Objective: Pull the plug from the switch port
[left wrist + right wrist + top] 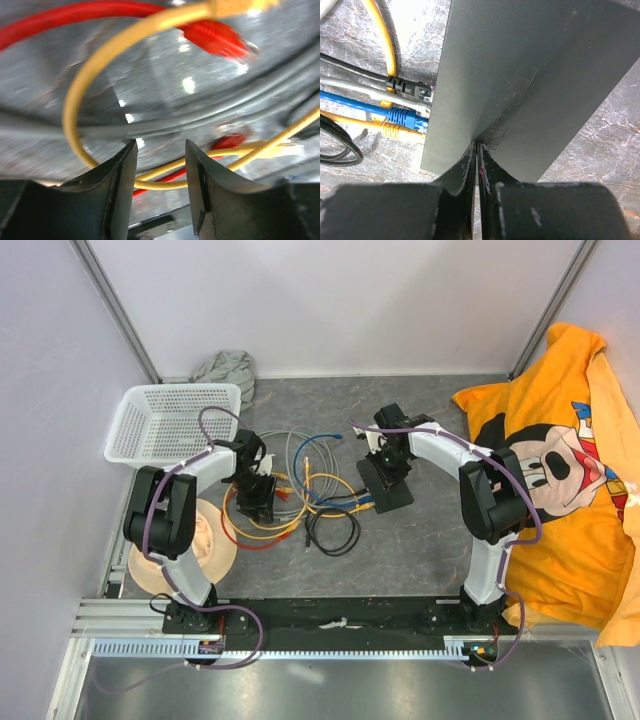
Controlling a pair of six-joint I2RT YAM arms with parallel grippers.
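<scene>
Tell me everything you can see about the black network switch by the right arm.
The switch is a flat, matte-black rectangular box with faint embossed lettering on top. It lies on the grey marbled table, right of the cable tangle. Along one edge, a black plug, a blue plug and a yellow plug sit in its ports, with a grey cable ending there too. The right end effector, shut, rests its tips on the top face.

Switch (520,75) ports hidden under its edge; yellow plug (235,6) blurred, cut by top edge.
</scene>
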